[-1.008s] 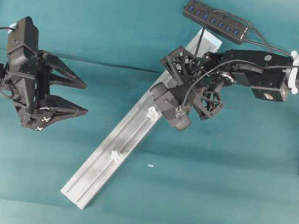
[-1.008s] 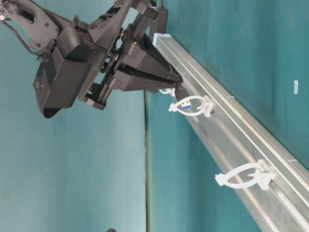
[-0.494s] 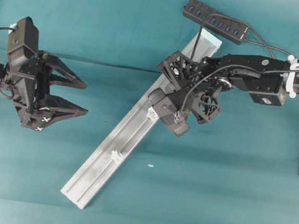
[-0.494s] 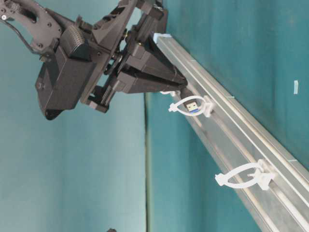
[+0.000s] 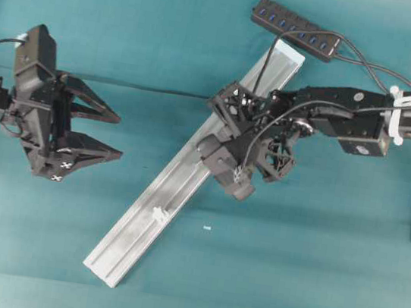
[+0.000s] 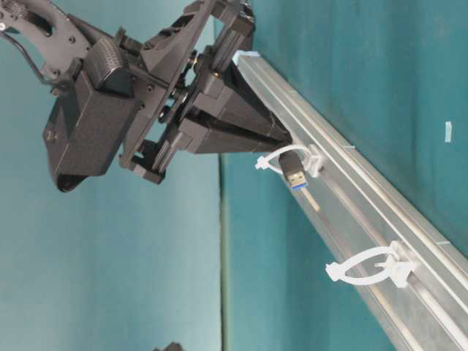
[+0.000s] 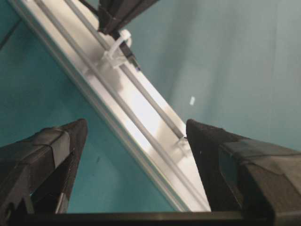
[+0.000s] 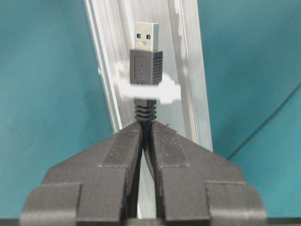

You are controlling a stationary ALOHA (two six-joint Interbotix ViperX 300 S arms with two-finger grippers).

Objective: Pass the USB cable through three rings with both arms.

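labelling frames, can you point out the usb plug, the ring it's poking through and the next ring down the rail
USB plug (image 8: 146,66): right wrist view, on its black housing.
ring around the plug (image 6: 272,159): table-level view, on the white loop's left part.
next ring (image 6: 363,270): table-level view, on the loop's band.

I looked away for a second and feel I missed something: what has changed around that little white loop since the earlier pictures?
The right gripper, shut on the USB cable, pushed along the rail. The plug, earlier just entering the ring, now sticks out past it. The next ring, the hub and the open left gripper stayed as they were.
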